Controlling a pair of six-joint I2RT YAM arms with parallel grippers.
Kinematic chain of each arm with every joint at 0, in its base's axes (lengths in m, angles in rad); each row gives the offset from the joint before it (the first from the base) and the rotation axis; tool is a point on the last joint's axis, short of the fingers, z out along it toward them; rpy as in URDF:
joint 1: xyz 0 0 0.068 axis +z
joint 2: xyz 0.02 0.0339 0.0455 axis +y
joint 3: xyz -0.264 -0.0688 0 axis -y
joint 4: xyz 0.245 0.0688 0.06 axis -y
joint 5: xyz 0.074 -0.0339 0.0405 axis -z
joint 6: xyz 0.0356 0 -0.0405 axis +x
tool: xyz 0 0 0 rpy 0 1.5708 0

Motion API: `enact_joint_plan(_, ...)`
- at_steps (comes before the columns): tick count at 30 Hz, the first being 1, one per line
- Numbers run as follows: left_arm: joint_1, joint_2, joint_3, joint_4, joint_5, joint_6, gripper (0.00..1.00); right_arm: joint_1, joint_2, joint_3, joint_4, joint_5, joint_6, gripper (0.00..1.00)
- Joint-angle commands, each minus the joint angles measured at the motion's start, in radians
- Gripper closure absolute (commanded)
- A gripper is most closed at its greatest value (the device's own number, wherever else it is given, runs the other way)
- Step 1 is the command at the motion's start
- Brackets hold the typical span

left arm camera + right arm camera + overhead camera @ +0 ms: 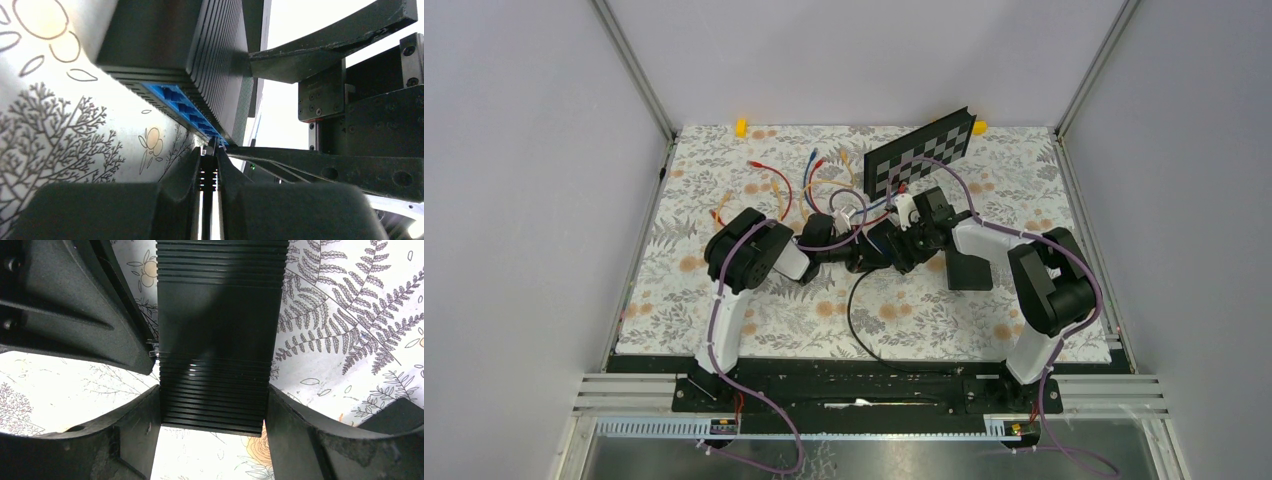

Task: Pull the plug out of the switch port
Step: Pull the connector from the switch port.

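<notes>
Left gripper [210, 170]: fingers drawn narrow, pinched on the black ribbed boot of the plug [209, 179]; the boot stands in the slim gap between the two pads
Right gripper [212, 412]: fingers set wide, one pressed against each side of the switch [217, 315]; it clamps the ribbed black case across its width
Plug: at the far end of the blue port row [182, 106], its tip meeting the switch face; whether it is fully seated cannot be told
Switch: lying flat on the floral mat [60, 135], mid-table; in the overhead view it is mostly hidden under the two wrists
Arms: both reach inward and meet over the middle; the right gripper's finger shows beside the switch in the left wrist view
Cable [852, 315]: black; loops from the grippers toward the near edge
Behind: checkerboard panel [921, 152], tilted; loose coloured patch leads [774, 182] on the mat to its left
</notes>
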Motion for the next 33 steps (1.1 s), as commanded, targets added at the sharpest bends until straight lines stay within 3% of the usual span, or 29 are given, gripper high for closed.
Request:
enact_joint_plan(1,0.042,-0.035,0.0,-0.144,0.048,0.115,1.0,-0.022,-0.064,-0.026,0.032,0.106,-0.06,0.72)
enact_joint_plan(10,-0.012,0.012,0.007,-0.021,0.045,-0.019,1.0,-0.022,-0.011,-0.018,0.028,0.168,0.04,0.74)
enact_joint_plan(14,-0.049,0.029,-0.015,0.104,0.051,-0.131,1.0,-0.022,-0.013,-0.024,0.034,0.211,0.073,0.75)
enact_joint_plan(19,-0.064,0.026,-0.031,0.116,0.06,-0.151,1.0,-0.022,-0.031,-0.024,0.038,0.26,0.08,0.75)
enact_joint_plan(23,-0.047,0.004,-0.025,0.061,0.069,-0.1,1.0,-0.022,-0.053,-0.022,0.046,0.273,0.044,0.75)
enact_joint_plan(30,0.034,-0.056,-0.017,-0.052,0.067,0.05,1.0,-0.027,-0.094,-0.04,0.06,0.14,-0.024,0.74)
enact_joint_plan(33,0.032,-0.073,0.008,-0.082,0.071,0.098,0.87,-0.027,-0.067,-0.022,0.033,0.081,-0.004,0.74)
